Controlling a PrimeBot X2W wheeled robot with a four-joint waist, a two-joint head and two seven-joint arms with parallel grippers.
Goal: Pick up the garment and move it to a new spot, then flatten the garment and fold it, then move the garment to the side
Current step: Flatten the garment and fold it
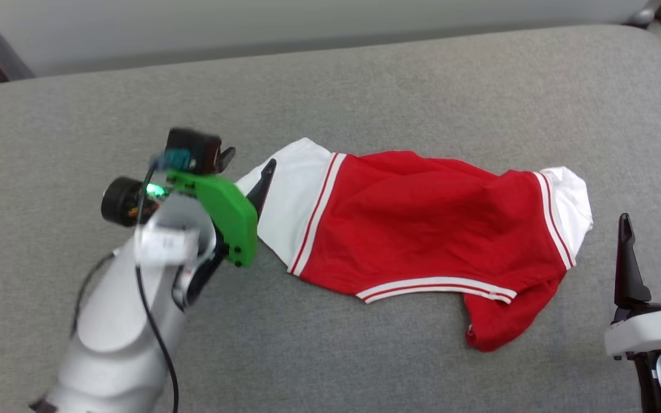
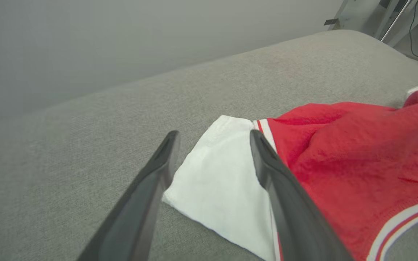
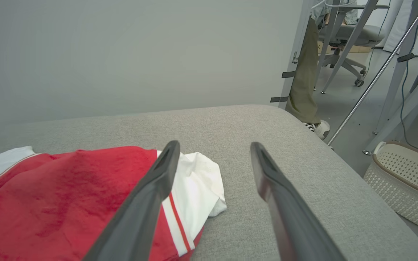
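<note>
A wide grey cushion (image 1: 365,86) carries the garment (image 1: 422,223), which lies rumpled across its middle: red body, a white sleeve at each end, striped bands along the edges, one red corner trailing toward the robot. The left arm (image 1: 118,321) reaches in, and the left gripper (image 1: 250,160) has its jaws spread above the near sleeve's corner. The right gripper (image 1: 651,222) stands just beside the other sleeve, jaws spread, holding nothing.
</note>
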